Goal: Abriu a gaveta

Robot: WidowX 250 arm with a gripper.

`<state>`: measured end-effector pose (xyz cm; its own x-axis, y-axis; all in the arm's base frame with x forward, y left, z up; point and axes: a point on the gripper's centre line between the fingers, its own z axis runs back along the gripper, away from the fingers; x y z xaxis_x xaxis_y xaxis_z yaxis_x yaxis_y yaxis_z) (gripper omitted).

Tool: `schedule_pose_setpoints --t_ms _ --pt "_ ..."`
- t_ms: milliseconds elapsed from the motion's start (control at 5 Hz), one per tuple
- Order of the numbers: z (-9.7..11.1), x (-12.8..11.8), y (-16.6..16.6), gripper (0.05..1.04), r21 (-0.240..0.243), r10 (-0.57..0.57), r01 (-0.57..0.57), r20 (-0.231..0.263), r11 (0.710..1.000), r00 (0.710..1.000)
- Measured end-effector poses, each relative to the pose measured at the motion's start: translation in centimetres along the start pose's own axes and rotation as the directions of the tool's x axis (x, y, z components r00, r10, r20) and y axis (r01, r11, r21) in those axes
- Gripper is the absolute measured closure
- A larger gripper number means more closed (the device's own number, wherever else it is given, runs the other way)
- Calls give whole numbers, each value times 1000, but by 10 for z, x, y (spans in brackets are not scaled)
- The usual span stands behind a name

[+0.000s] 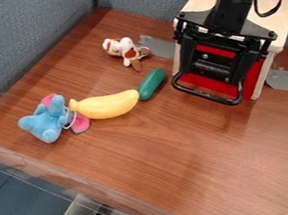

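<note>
While the gripper's (214,67) fingers are spread by the red drawer front (215,86), blk handle's (207,95) just below 'em, green veg. (152,84) nearby, banana (106,106) farther off.

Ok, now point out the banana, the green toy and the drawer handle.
Banana (109,106): camera view, middle of its body.
Green toy (151,84): camera view, middle of its length.
Drawer handle (206,95): camera view, the black bar's lower run.

Here's a brown wood-grained table (181,160), tucked into a corner!
Blue-grey fabric partitions (30,42) meet behind, its front edge slanting below.
</note>
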<state>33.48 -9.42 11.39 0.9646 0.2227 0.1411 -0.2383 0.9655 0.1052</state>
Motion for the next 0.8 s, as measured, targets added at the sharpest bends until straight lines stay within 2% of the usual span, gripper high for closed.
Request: schedule_pose_setpoints --t_ms 200,400,600,800 --pt "-11 -2 -2 83 9 2 -2 -27 1000 1000" --pt "-28 -3 -12 83 -6 24 -24 -49 1000 999" --pt "-37 -3 -20 83 -39 56 -59 -58 998 997" --pt "-39 2 -25 83 -74 136 -137 -23 988 990"
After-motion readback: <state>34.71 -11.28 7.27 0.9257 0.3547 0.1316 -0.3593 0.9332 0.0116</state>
